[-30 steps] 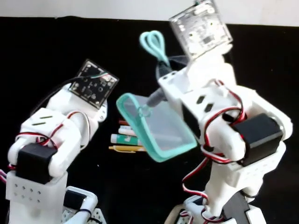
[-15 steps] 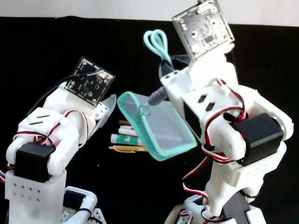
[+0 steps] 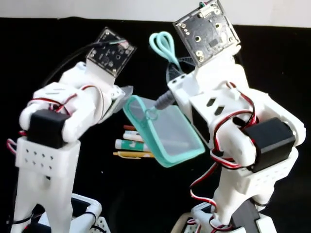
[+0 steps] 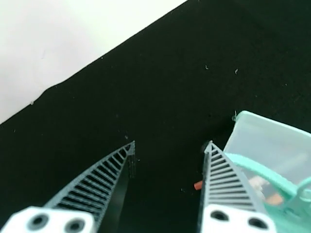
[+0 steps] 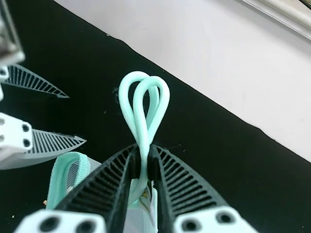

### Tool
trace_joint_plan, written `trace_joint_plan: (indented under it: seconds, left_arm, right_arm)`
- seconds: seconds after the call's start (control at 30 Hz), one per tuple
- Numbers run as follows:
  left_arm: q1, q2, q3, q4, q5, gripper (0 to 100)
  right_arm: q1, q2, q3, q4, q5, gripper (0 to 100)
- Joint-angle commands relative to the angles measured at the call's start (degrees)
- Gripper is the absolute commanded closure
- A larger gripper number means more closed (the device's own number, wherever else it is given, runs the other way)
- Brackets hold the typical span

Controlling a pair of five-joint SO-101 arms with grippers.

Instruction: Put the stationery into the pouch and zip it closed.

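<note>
A clear pouch with teal edging hangs tilted above the black table. My right gripper is shut on its teal cord loop, which stands up behind the right gripper in the high view. My left gripper is open with nothing between its fingers, just beside the pouch's corner; the high view shows this left gripper at the pouch's upper left edge. Several pens lie on the table under the pouch's left side, partly hidden by it.
The black table cover ends at a white surface along the back. The left arm's open fingers show close beside the pouch in the right wrist view.
The left arm has risen and swung towards the back, bringing its open gripper up to the pouch's upper left corner. The right arm and the hanging pouch have barely moved.
</note>
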Motion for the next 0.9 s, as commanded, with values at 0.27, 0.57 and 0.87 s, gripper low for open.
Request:
trace_joint_plan:
  seconds: [0.27,0.57,0.87]
  left_arm:
    - [6.99,0.75,-10.77,13.10,-1.23,77]
    - [4.44,0.75,-9.36,12.92,-1.41,77]
    - [2.95,0.75,-5.14,11.69,-4.57,77]
  right_arm:
    - [0.75,-1.27,0.13,0.57,0.62,99.3]
    - [0.75,-1.27,0.13,0.57,0.44,99.3]
    - [0.75,-1.27,0.13,0.57,0.44,99.3]
